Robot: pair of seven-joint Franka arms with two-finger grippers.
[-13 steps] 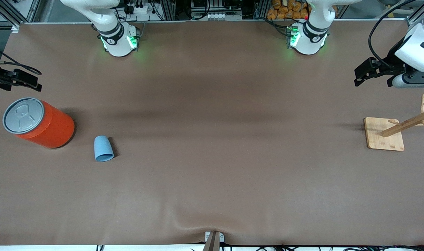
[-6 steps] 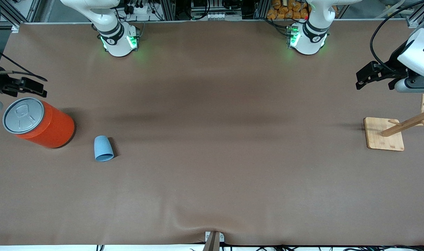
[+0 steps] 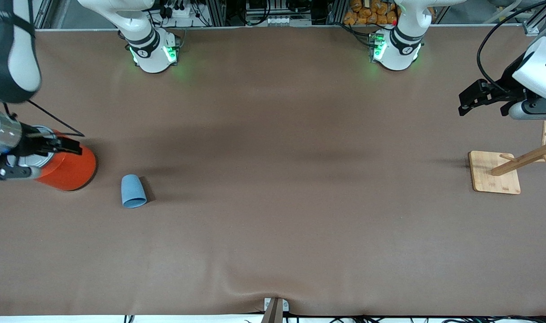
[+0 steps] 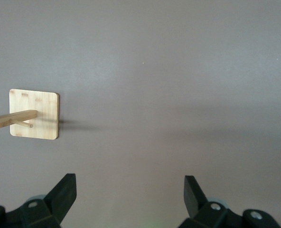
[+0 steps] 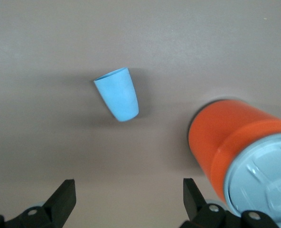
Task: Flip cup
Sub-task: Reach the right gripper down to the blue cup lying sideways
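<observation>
Right end effector point(image 3: 73, 146), fingers apart, now over orange can point(image 3: 71, 172), nearer cup point(image 3: 133, 191); left end effector point(image 3: 468, 99) apart, unmoved.

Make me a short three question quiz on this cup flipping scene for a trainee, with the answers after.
1. True or false: the cup stands mouth down on the table.
2. Which hand is over the orange can: A, the left hand, or B, the right hand?
3. Fill in: the wooden rack stands toward the ___ arm's end of the table.

Key: 1 false. 2 B; both hands are open and hold nothing. 3 left.
</observation>
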